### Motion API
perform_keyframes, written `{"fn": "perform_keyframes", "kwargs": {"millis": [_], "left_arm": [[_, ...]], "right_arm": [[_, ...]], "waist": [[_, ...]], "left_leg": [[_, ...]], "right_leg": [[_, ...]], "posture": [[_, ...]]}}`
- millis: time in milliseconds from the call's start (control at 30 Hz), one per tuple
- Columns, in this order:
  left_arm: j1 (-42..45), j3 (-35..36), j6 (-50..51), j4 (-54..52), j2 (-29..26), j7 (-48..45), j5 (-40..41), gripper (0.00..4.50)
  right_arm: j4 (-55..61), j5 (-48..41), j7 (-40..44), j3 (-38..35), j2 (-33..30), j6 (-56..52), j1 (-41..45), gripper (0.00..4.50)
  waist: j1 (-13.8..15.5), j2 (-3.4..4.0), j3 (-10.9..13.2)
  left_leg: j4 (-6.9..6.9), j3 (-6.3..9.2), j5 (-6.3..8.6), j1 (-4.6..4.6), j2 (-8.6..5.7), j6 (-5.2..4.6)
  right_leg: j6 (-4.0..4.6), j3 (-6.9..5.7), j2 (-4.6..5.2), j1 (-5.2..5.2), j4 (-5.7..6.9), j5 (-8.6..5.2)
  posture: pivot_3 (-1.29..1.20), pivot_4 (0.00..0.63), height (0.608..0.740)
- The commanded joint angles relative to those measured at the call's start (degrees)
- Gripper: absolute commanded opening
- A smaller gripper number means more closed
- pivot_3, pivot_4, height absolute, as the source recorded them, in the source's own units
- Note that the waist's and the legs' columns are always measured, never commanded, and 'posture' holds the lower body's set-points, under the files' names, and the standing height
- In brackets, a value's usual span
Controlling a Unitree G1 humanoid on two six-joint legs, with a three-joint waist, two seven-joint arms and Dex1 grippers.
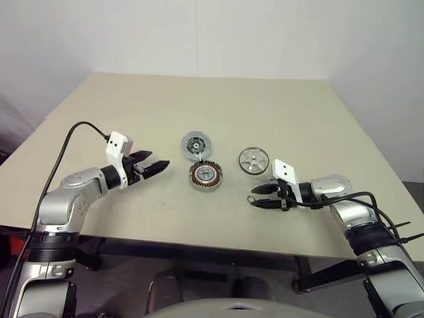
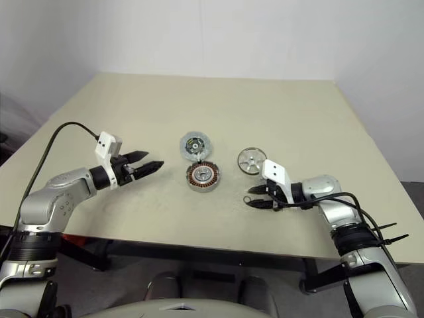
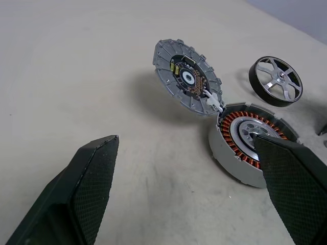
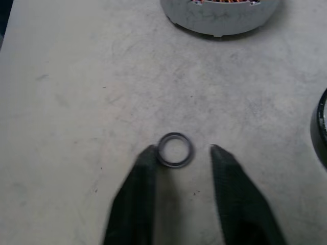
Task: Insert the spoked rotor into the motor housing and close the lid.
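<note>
The motor housing [image 1: 206, 175] is taken as landmark, standing on the table [image 1: 199, 106]. The lid [image 1: 197, 144] is seen leaning just behind it, touching its rim. The spoked rotor [image 1: 254, 160] lies near its right side. The left gripper [image 1: 154, 167] is held spread to its left. The right gripper [image 4: 180, 154], partly closed, is set around a small dark ring [image 4: 175, 149] in front of the rotor, one finger touching it.

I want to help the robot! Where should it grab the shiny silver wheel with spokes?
Probably by its thin dark rim, from above. The flat silver spoked wheel lies face up on the beige table, apart from the copper-wound round housing, so fingers can straddle opposite rim edges; the spokes offer less hold.
</note>
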State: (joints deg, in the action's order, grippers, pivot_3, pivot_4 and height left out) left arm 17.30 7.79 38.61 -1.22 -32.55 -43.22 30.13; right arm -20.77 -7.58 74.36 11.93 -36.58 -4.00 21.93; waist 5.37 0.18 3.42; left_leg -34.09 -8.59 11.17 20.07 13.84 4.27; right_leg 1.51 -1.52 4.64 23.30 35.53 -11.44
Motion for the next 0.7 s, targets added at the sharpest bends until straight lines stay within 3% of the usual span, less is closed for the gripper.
{"fn": "perform_keyframes", "kwargs": {"millis": [33, 367, 700], "left_arm": [[0.7, 1.8, -0.8, -1.5, -0.9, 0.1, 0.3, 4.50], [0.7, 2.2, -0.8, -1.6, -0.7, 0.2, 0.3, 4.50], [0.6, 2.3, -0.7, -1.5, -0.4, 0.4, 0.4, 4.50]], "right_arm": [[-0.7, 0.7, 0.4, 0.4, 0.0, 0.7, 0.6, 0.87], [-2.4, 0.6, -0.4, -0.2, 0.9, 1.6, 2.3, 0.87], [5.1, -4.7, -0.2, -1.9, 4.5, -3.2, 8.9, 0.87]], "waist": [[0.0, 0.00, 0.0], [-0.1, -0.01, 0.0], [-0.8, 0.01, 0.0]], "left_leg": [[0.01, 0.00, 0.00, 0.00, 0.00, -0.01], [0.01, 0.00, 0.01, -0.02, -0.01, -0.01], [0.04, 0.00, 0.01, 0.02, 0.00, -0.01]], "right_leg": [[0.00, 0.00, 0.00, 0.00, -0.01, -0.01], [-0.11, 0.00, 0.00, -0.03, 0.00, -0.07], [0.00, 0.00, -0.01, 0.05, 0.00, -0.01]], "posture": [[0.00, 0.000, 0.740], [0.00, 0.000, 0.740], [0.00, 0.000, 0.740]]}}
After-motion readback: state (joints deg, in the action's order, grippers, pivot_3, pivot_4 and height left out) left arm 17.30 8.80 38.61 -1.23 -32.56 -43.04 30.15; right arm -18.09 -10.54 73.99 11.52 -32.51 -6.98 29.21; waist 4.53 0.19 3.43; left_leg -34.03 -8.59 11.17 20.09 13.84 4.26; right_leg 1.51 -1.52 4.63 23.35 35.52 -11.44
